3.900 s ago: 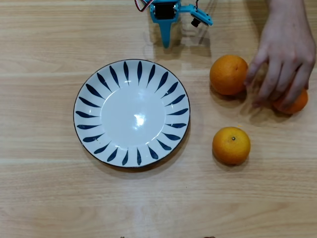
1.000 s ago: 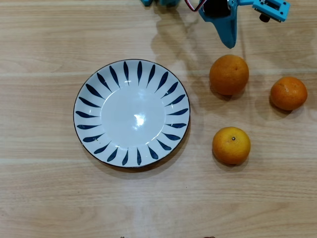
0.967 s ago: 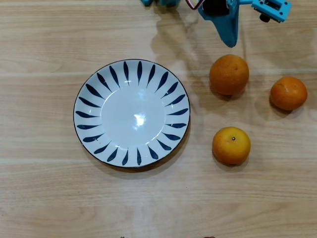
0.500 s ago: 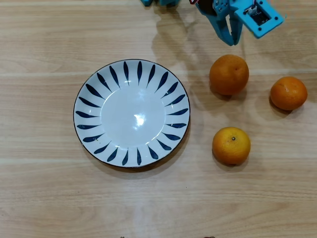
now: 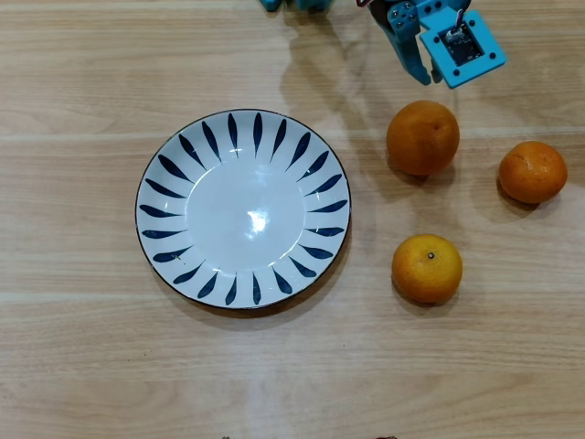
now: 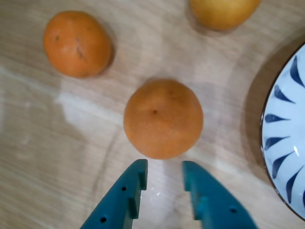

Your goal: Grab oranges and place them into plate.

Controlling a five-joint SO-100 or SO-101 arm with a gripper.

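Two teal plastic fingers (image 6: 125, 198) of the blue gripper (image 6: 164, 172) stand parted with a moderate gap in the wrist view, grasping nothing and touching nothing; bare table shows between their tips. Just beyond the tips, apart from them, sits the nearest round orange citrus fruit (image 6: 163, 119) with dimpled skin.

Left to right in the overhead view: the round white ceramic plate (image 5: 243, 208) with dark blue petal strokes around its rim lies flat on the pale wooden table (image 5: 82, 347) and holds no fruit. To its right, near but not touching the rim, are two oranges, one farther up (image 5: 422, 137) and one lower down (image 5: 427, 268). The third orange (image 5: 532, 171) lies well to the right. All three rest on the wood, apart from one another. The gripper (image 5: 413, 57) hangs above the upper middle orange, with nothing between them.

No readable writing or brand shows anywhere.
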